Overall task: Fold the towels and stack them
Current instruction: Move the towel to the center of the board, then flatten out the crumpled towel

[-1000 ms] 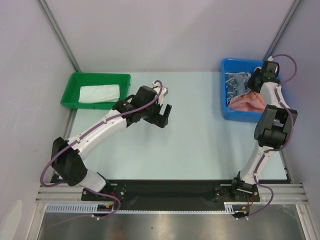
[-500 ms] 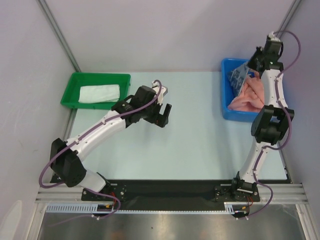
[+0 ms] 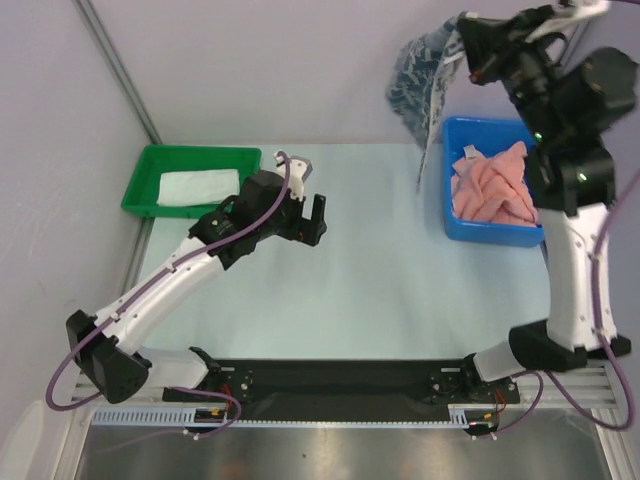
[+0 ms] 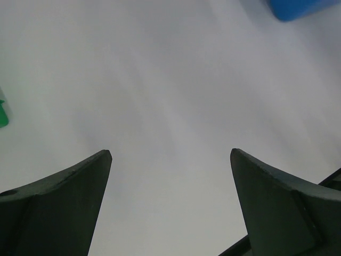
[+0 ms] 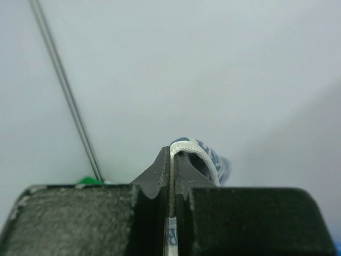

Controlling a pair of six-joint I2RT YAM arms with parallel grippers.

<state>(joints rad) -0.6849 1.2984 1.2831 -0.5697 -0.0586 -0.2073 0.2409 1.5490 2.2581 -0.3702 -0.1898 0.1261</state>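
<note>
High above the far right corner of the table (image 3: pixel 380 290), clenched in the jaws of the right gripper (image 3: pixel 468 45) by a white hem: the blue-grey patterned towel (image 3: pixel 420 75), hanging down and to the left of the grip, long axis close to vertical, lower tip seen against the table just left of the blue bin (image 3: pixel 495 232), outside its walls. Below the grip, bunched inside that bin: the salmon-pink towel (image 3: pixel 492 185), touched by neither arm. Far left, folded flat in the green tray (image 3: pixel 140 195): the white towel (image 3: pixel 198 186). Over the bare middle of the table, jaws spread wide with nothing between them: the left gripper (image 3: pixel 310 215), well apart from the hanging cloth. Probably next: laying the patterned towel out on the open stretch between the arms, free lower edge lying to the left of the right jaws and so on the left arm's side. Hard to make out: the depth of cloth inside the clenched jaws, only a loop of hem peeking above the tips in the right wrist view; single or doubled hang; any further towel beneath the pink one. Left wrist view smeared, nothing beyond pale table, a sliver of green and a corner of blue.
</note>
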